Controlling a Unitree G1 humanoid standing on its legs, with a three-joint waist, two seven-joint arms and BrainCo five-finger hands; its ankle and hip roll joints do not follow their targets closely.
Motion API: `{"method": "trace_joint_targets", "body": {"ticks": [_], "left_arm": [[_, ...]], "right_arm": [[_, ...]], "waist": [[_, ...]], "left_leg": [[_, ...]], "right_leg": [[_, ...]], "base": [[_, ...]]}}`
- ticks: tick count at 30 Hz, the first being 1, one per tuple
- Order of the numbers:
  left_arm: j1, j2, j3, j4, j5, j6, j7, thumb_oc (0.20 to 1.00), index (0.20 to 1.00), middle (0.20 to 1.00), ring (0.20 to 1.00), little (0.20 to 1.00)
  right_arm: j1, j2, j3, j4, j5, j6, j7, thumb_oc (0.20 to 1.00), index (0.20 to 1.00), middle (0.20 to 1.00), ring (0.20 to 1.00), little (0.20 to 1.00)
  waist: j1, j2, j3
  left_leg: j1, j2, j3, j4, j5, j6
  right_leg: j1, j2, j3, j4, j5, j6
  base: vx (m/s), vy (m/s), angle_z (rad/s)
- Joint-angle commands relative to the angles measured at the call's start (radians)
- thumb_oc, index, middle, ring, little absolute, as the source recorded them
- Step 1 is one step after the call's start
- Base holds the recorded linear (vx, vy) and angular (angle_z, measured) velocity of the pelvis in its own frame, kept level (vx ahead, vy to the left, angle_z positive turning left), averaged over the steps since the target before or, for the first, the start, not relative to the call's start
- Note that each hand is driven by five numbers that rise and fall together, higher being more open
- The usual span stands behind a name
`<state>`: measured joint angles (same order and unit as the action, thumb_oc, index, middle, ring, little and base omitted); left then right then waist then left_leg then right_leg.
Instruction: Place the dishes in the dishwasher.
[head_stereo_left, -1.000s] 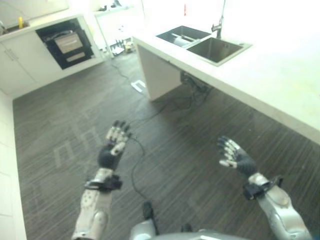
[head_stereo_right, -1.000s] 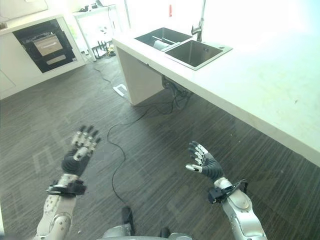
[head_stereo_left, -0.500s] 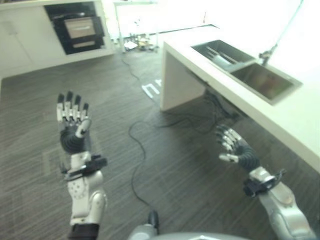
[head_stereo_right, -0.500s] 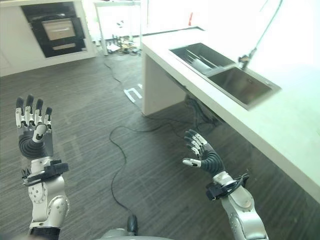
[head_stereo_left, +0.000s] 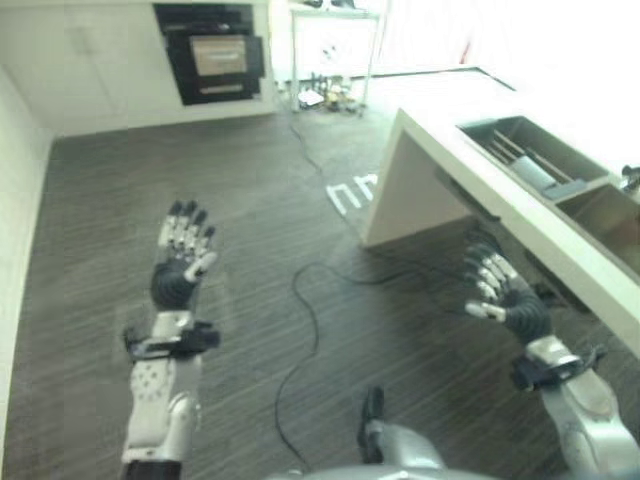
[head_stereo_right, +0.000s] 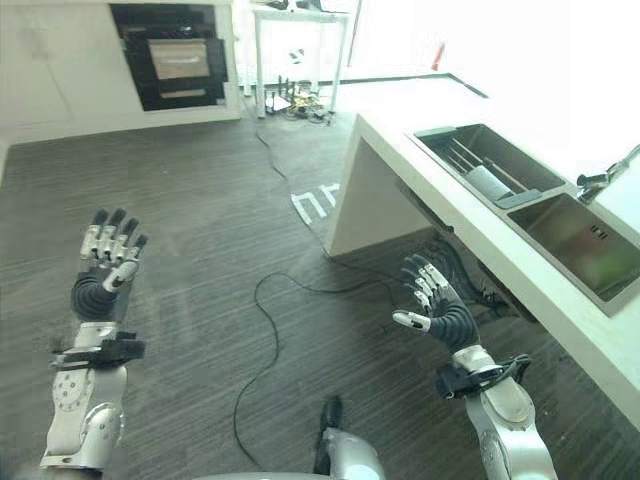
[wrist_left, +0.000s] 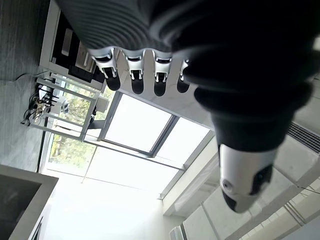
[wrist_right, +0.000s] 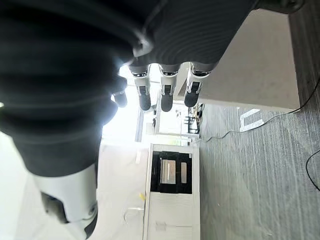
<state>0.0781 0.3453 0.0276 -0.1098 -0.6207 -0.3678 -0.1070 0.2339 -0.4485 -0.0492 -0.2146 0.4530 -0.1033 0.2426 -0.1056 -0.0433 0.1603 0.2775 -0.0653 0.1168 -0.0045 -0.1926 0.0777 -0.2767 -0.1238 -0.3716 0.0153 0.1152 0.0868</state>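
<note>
Both hands up and empty over the floor, dishes sitting in the sink.

Closest in, the left hand (head_stereo_right: 103, 275) is raised over the dark plank floor (head_stereo_right: 200, 220) with fingers straight and spread, nothing in it, and the right hand (head_stereo_right: 440, 310) hangs near the counter (head_stereo_right: 400, 150) edge, fingers loosely spread, thumb out, also holding nothing. Past the right hand, the white counter runs away with a double sink (head_stereo_right: 590, 245) set in it; the farther basin (head_stereo_right: 475, 160) has what looks like a rack of metal bars with something grey on it, hard to say exactly. At the far wall there's a dark built-in dishwasher (head_stereo_right: 175, 62), well away from both hands, with a small white table (head_stereo_right: 300, 25) just beside it.
</note>
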Motion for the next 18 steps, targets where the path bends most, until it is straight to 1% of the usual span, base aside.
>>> {"method": "trace_joint_targets", "body": {"ticks": [1, 3, 4, 5, 6, 7, 8, 9, 10, 11, 12, 13, 14, 15, 16, 17, 18], "left_arm": [[0.002, 0.072, 0.014, -0.116, 0.043, -0.037, -0.024, 1.0, 1.0, 1.0, 1.0, 1.0], [-0.003, 0.08, 0.022, -0.121, 0.03, -0.027, -0.008, 1.0, 1.0, 1.0, 1.0, 1.0], [-0.008, 0.08, 0.024, -0.116, 0.026, -0.03, -0.003, 1.0, 1.0, 1.0, 1.0, 1.0], [-0.01, 0.08, 0.023, -0.114, 0.028, -0.035, -0.004, 1.0, 1.0, 1.0, 1.0, 1.0], [-0.02, 0.077, 0.014, -0.11, 0.04, -0.044, 0.001, 1.0, 1.0, 1.0, 1.0, 1.0], [-0.026, 0.075, 0.008, -0.114, 0.05, -0.047, 0.002, 1.0, 1.0, 1.0, 1.0, 1.0], [-0.025, 0.07, -0.015, -0.138, 0.111, -0.056, 0.033, 1.0, 1.0, 1.0, 1.0, 1.0], [-0.02, 0.069, -0.013, -0.144, 0.112, -0.058, 0.029, 1.0, 1.0, 1.0, 1.0, 1.0], [-0.018, 0.067, -0.01, -0.147, 0.11, -0.054, 0.015, 1.0, 1.0, 1.0, 1.0, 1.0], [-0.012, 0.071, 0.007, -0.144, 0.091, -0.054, -0.003, 1.0, 1.0, 1.0, 1.0, 1.0], [-0.008, 0.072, 0.012, -0.143, 0.081, -0.055, -0.012, 1.0, 1.0, 1.0, 1.0, 1.0], [0.005, 0.075, 0.025, -0.149, 0.072, -0.058, -0.019, 1.0, 1.0, 1.0, 1.0, 1.0], [0.016, 0.075, 0.034, -0.151, 0.065, -0.064, -0.024, 1.0, 1.0, 1.0, 1.0, 1.0], [0.03, 0.076, 0.044, -0.152, 0.06, -0.076, -0.025, 1.0, 1.0, 1.0, 1.0, 1.0], [0.043, 0.076, 0.053, -0.156, 0.06, -0.086, -0.017, 1.0, 1.0, 1.0, 1.0, 1.0], [0.058, 0.071, 0.067, -0.161, 0.067, -0.101, -0.011, 1.0, 1.0, 1.0, 1.0, 1.0], [0.064, 0.065, 0.074, -0.165, 0.077, -0.115, -0.015, 1.0, 1.0, 1.0, 1.0, 1.0]], "right_arm": [[-0.074, -0.029, -0.03, -0.052, 0.037, -0.081, -0.044, 1.0, 1.0, 1.0, 1.0, 1.0], [-0.103, -0.028, -0.012, -0.059, 0.026, -0.077, -0.075, 1.0, 1.0, 1.0, 1.0, 1.0], [-0.124, -0.027, -0.005, -0.061, 0.02, -0.083, -0.098, 1.0, 1.0, 1.0, 1.0, 1.0], [-0.132, -0.027, -0.003, -0.061, 0.017, -0.093, -0.109, 1.0, 1.0, 1.0, 1.0, 1.0], [-0.146, -0.026, -0.002, -0.061, 0.011, -0.105, -0.125, 1.0, 1.0, 1.0, 1.0, 1.0], [-0.154, -0.026, -0.006, -0.063, 0.009, -0.121, -0.135, 1.0, 1.0, 1.0, 1.0, 1.0], [-0.146, -0.058, -0.041, -0.083, 0.018, -0.144, -0.116, 1.0, 1.0, 1.0, 1.0, 1.0], [-0.137, -0.06, -0.052, -0.086, 0.02, -0.147, -0.108, 1.0, 1.0, 1.0, 1.0, 1.0], [-0.131, -0.061, -0.065, -0.088, 0.02, -0.147, -0.108, 1.0, 1.0, 1.0, 1.0, 1.0], [-0.13, -0.064, -0.082, -0.097, 0.027, -0.133, -0.102, 1.0, 1.0, 1.0, 1.0, 1.0], [-0.13, -0.067, -0.088, -0.099, 0.031, -0.127, -0.103, 1.0, 1.0, 1.0, 1.0, 1.0], [-0.137, -0.072, -0.095, -0.103, 0.039, -0.113, -0.092, 1.0, 1.0, 1.0, 1.0, 1.0], [-0.139, -0.071, -0.097, -0.105, 0.035, -0.107, -0.082, 1.0, 1.0, 1.0, 1.0, 1.0], [-0.141, -0.066, -0.098, -0.108, 0.026, -0.102, -0.071, 1.0, 1.0, 1.0, 1.0, 1.0], [-0.142, -0.065, -0.096, -0.115, 0.024, -0.095, -0.061, 1.0, 1.0, 1.0, 1.0, 1.0], [-0.146, -0.063, -0.091, -0.127, 0.02, -0.082, -0.051, 1.0, 1.0, 1.0, 1.0, 1.0], [-0.149, -0.064, -0.085, -0.132, 0.013, -0.078, -0.055, 1.0, 1.0, 1.0, 1.0, 1.0]], "waist": [[0.023, -0.026, -0.03], [0.021, -0.011, -0.052], [0.018, 0.001, -0.066], [0.015, 0.006, -0.071], [0.007, 0.028, -0.078], [-0.001, 0.04, -0.079], [-0.023, 0.025, -0.051], [-0.019, 0.012, -0.042], [-0.013, -0.002, -0.032], [0.001, -0.014, -0.02], [0.009, -0.014, -0.019], [0.005, 0.006, -0.025], [0.013, 0.018, -0.026], [0.02, 0.034, -0.029], [0.038, 0.04, -0.029], [0.053, 0.043, -0.03], [0.069, 0.044, -0.028]], "left_leg": [[-0.025, 0.046, -0.037, -0.083, 0.078, -0.093], [0.005, 0.05, -0.035, -0.083, 0.059, -0.099], [0.032, 0.053, -0.03, -0.083, 0.047, -0.102], [0.043, 0.054, -0.026, -0.083, 0.044, -0.105], [0.069, 0.07, 0.0, -0.082, 0.092, -0.124], [0.058, 0.089, 0.028, -0.004, 0.138, -0.147], [-0.139, 0.159, 0.056, 0.524, 0.348, -0.249], [-0.205, 0.161, 0.039, 0.597, 0.354, -0.249], [-0.282, 0.173, 0.032, 0.653, 0.349, -0.24], [-0.368, 0.188, 0.026, 0.574, 0.304, -0.203], [-0.362, 0.187, 0.031, 0.534, 0.297, -0.195], [-0.337, 0.191, 0.03, 0.393, 0.278, -0.184], [-0.302, 0.184, 0.022, 0.251, 0.277, -0.179], [-0.292, 0.176, -0.036, 0.092, 0.272, -0.178], [-0.269, 0.171, -0.085, -0.047, 0.303, -0.181], [-0.29, 0.166, -0.15, -0.083, 0.305, -0.186], [-0.317, 0.161, -0.171, -0.083, 0.31, -0.188]], "right_leg": [[0.182, -0.02, 0.035, -0.089, 0.113, 0.098], [0.189, -0.007, 0.038, -0.101, 0.11, 0.094], [0.197, 0.007, 0.037, -0.1, 0.1, 0.079], [0.2, 0.013, 0.039, -0.099, 0.095, 0.071], [0.206, 0.034, 0.035, -0.096, 0.079, 0.051], [0.217, 0.048, 0.031, -0.094, 0.066, 0.031], [0.304, 0.073, 0.104, -0.093, -0.005, -0.055], [0.325, 0.068, 0.124, -0.096, -0.012, -0.063], [0.346, 0.062, 0.145, -0.098, -0.019, -0.068], [0.374, 0.065, 0.192, -0.103, -0.037, -0.057], [0.379, 0.065, 0.205, -0.103, -0.042, -0.053], [0.379, 0.08, 0.235, -0.103, -0.055, -0.04], [0.387, 0.085, 0.273, -0.103, -0.067, -0.027], [0.393, 0.094, 0.323, -0.103, -0.08, -0.014], [0.403, 0.1, 0.374, -0.103, -0.086, -0.009], [0.423, 0.107, 0.43, -0.103, -0.108, -0.01], [0.447, 0.11, 0.464, -0.103, -0.129, -0.011]], "base": [[0.35, -0.246, -0.09], [0.35, -0.24, -0.2], [0.28, -0.175, -0.41], [0.29, -0.179, -0.71], [0.21, -0.153, -0.8], [0.54, -0.398, -0.95], [0.53, -0.365, -0.55], [0.55, -0.338, -0.37], [0.35, -0.04, -0.69], [0.36, 0.005, -1.07], [0.43, 0.122, -1.53], [0.39, 0.194, -1.28], [0.52, 0.306, -1.24], [0.49, 0.3, -1.07], [0.53, 0.3, -0.9], [0.47, 0.249, -0.96], [0.44, 0.257, -1.6]]}}
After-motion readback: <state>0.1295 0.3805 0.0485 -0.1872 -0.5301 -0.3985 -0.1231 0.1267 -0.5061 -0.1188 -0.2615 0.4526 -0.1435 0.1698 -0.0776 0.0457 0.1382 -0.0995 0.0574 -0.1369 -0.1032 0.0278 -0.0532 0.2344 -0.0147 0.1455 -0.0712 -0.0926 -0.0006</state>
